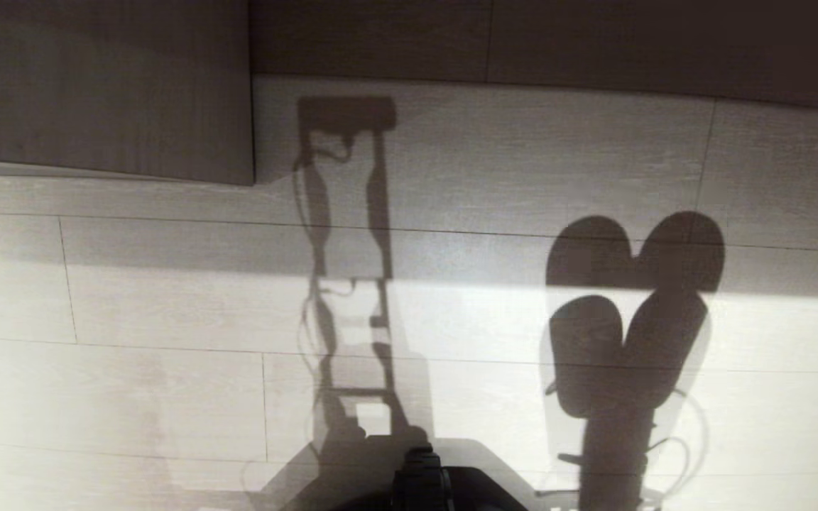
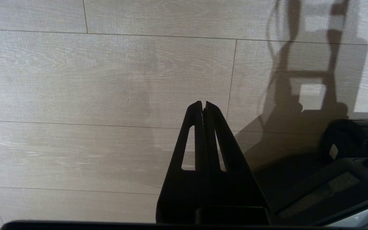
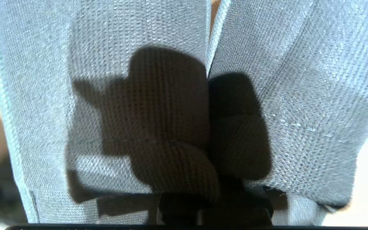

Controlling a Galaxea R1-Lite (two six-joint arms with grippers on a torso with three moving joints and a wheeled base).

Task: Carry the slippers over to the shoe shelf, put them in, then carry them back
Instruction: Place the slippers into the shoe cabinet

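Right gripper [image 3: 216,207] clamped tight on the slippers [image 3: 177,105], both grey-blue woven straps filling the right wrist view, pressed side by side with a narrow gap between them. Seen from the head camera only by their shadow: slippers [image 1: 629,348] held up above the pale wood-plank floor [image 1: 167,397], fanned apart at the far ends, their heart-shaped shadow falling on the planks. Right arm's shadow rising from the lower edge of the head view beneath that, cable shadows looping beside it.

Left gripper [image 2: 203,107] parked low beside the robot's base [image 2: 347,166], fingers pressed together, nothing between them, pointing out over bare planks.

Tall shadow of the robot's trunk stretched across the floor toward a grey-brown laminate panel [image 1: 104,85] at the far left. Shoe shelf not identifiable from this angle.
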